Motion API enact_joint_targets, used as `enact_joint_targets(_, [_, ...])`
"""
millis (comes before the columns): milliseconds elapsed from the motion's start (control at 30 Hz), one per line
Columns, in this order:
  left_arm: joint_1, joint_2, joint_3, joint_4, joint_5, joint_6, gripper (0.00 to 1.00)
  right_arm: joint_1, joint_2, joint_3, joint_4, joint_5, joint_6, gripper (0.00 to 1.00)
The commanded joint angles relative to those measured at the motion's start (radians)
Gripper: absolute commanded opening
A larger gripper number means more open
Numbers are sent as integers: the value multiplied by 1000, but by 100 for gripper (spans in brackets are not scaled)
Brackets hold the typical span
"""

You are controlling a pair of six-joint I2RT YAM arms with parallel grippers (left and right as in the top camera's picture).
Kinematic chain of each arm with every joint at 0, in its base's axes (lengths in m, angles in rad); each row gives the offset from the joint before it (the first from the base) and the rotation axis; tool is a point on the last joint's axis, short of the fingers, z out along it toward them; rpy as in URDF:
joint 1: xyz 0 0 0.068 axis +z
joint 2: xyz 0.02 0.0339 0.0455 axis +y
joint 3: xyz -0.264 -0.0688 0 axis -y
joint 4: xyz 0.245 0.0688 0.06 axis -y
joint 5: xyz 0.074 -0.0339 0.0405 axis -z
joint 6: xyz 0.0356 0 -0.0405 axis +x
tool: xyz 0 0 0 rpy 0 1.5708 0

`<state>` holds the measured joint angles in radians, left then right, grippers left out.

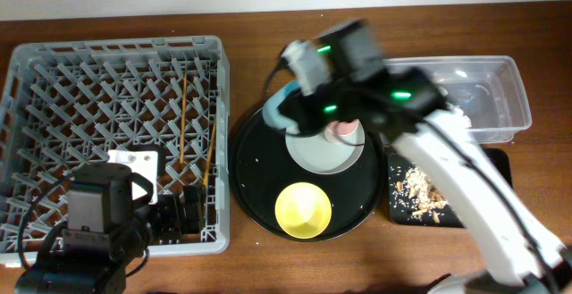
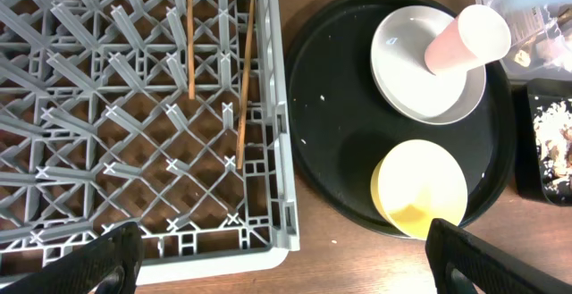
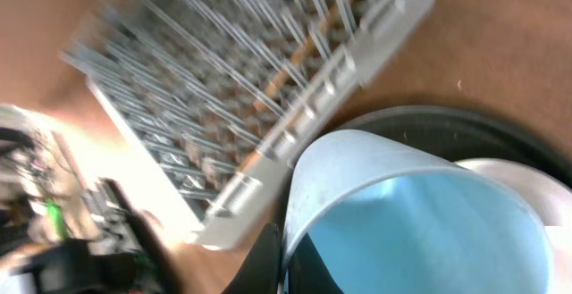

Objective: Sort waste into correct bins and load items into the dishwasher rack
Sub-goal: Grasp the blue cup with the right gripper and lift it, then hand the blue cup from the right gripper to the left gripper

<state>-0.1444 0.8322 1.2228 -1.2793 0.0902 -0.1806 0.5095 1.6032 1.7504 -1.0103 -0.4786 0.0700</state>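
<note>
My right gripper (image 3: 282,260) is shut on the rim of the small blue cup (image 3: 420,222), one finger inside the wall and one outside. The cup hangs tilted above the round tray's far left, near the rack. In the overhead view the right gripper (image 1: 299,106) hovers there. The pink cup (image 2: 465,42) stands upside down on the pale plate (image 2: 407,75). The yellow bowl (image 2: 420,187) sits in front of the plate. Two chopsticks (image 2: 245,79) lie in the grey dishwasher rack (image 1: 89,88). My left gripper (image 2: 295,272) is open and holds nothing, at the rack's near right corner.
Plate and bowl rest on a large round black tray (image 2: 331,106). The clear tub (image 1: 487,97) stands at the far right. In front of the tub, the shallow black tray (image 1: 465,218) holds beige crumbs (image 1: 420,191). The rack sits right up against the round tray.
</note>
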Motion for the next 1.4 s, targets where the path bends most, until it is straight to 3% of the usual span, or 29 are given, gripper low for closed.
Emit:
enact_joint_targets(0, [0,-3,3,2,-1,-8,99,-190,-30,7,-47,-579,-161,4])
enact_joint_targets(100, [0,-3,3,38,-121,3,99,-298,-26,6,-198,-772,-368,4])
enact_joint_targets(133, [0,-3,3,21,-225,3,99,-323,-26,6,-273,-795,-453,4])
enact_joint_targets(233, [0,-3,3,34,-165,2,99,-333,-26,6,-288,-831,-485,4])
enact_joint_targets(267, [0,-2,3,73,-38,3,99,-333,-26,6,-289,-842,-485,4])
enact_joint_targets(300, [0,-2,3,143,229,3,99,-333,-26,6,-295,-863,-485,4])
enact_joint_targets(333, [-2,0,3,195,385,5,99,-333,-26,6,-296,-881,-485,4])
enact_joint_targets(400, [-2,16,3,391,760,116,99,-332,-26,6,-296,-1023,-485,4])
enact_joint_targets(500, [-2,76,3,481,863,115,99,-276,-26,6,-295,-1073,-485,4])
enact_joint_targets(567, [-1,156,3,571,1114,116,99,-261,-26,7,-293,-1074,-481,4])
enact_joint_targets(767, [-2,251,3,590,1128,122,99,-189,-79,7,-309,-1073,-481,4])
enact_joint_targets(800, [-2,250,3,611,1203,123,99,-189,-78,7,-300,-1073,-481,4])
enact_joint_targets(900, [-2,250,3,666,1313,122,90,-188,-78,7,-276,-1073,-481,4])
enact_joint_targets(933, [-4,250,3,666,1330,122,81,-188,-77,7,-275,-1073,-482,4])
enact_joint_targets(1200, [-28,250,3,666,1365,122,78,-129,-77,7,-231,-1043,-485,4])
enact_joint_targets(1267, [-39,250,3,671,1361,122,69,-129,-76,7,-231,-1036,-485,4])
enact_joint_targets(1367, [-39,250,3,689,1330,122,43,-129,-76,7,-230,-1028,-485,5])
